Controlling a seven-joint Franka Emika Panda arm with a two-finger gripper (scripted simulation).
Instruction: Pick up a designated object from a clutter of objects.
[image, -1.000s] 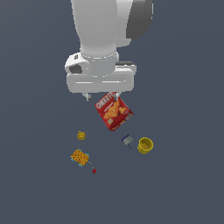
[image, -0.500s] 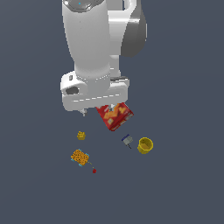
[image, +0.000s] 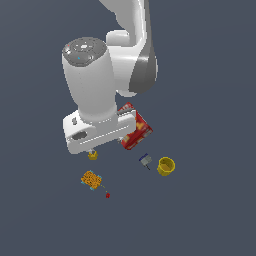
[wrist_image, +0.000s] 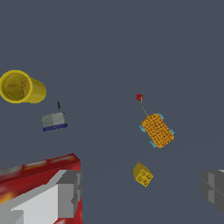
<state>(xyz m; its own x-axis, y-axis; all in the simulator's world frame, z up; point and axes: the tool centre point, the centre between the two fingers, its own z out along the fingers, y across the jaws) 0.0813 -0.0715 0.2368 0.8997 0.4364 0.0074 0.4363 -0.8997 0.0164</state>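
As it looks thin and light, the orange pad (wrist_image: 157, 130) is best pinched across its teal edges by the gripper (wrist_image: 142, 192), whose fingers (wrist_image: 70, 192) are spread wide.

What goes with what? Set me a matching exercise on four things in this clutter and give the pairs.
Things:
1. cracker box
2. cup
3. speckled pad
4. small lump

Descriptions:
A. yellow, open-mouthed
B. red, the largest
C. plain yellow-orange, just under the hand
D. orange with teal edging and a cord to a red bead

Pairs: 1-B, 2-A, 3-D, 4-C
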